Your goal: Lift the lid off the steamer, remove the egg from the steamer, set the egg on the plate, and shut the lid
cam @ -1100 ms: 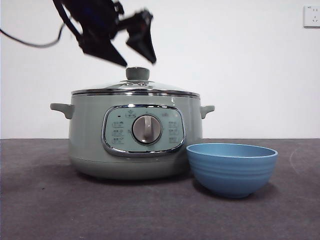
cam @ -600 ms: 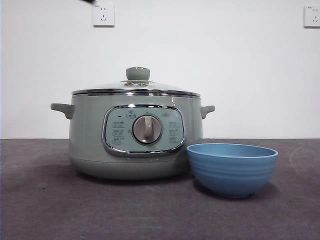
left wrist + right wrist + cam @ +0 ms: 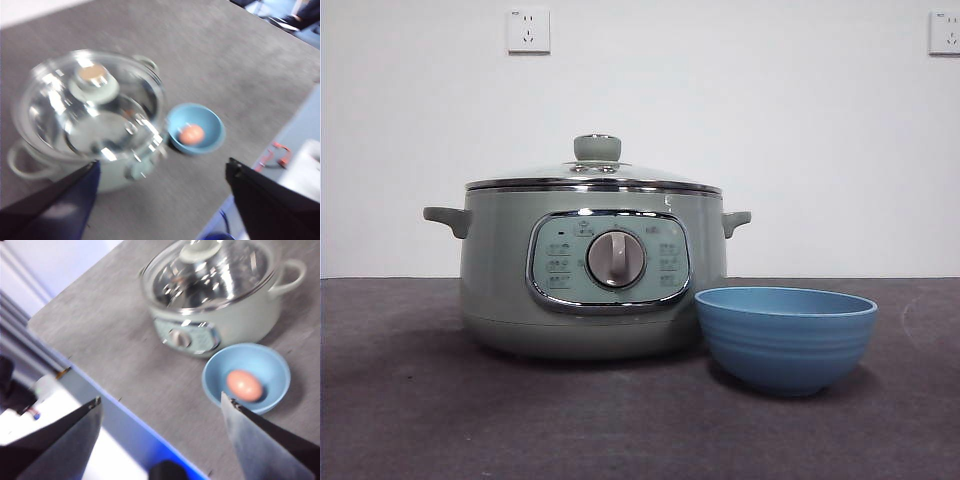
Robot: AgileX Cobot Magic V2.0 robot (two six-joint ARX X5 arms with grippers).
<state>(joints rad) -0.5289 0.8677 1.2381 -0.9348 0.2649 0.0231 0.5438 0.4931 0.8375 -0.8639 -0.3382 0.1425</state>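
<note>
Steamer (image 3: 590, 270) stands on the grey table (image 3: 410, 420), dial facing front; lid (image 3: 593, 176) seated flat on its rim, knob uppermost. Plate (image 3: 785, 338) sits on the table just beside the steamer, at about 4 o'clock from its dial in the front view. Egg (image 3: 244, 384) lies inside the plate, near its centre. Left gripper (image 3: 162, 172) hangs high above the table, jaws spread wide and empty; that view is blurred, so finer detail is uncertain. Right gripper (image 3: 160, 405) is likewise raised clear, jaws apart, holding nothing. Two wall sockets (image 3: 528, 30) show behind
</note>
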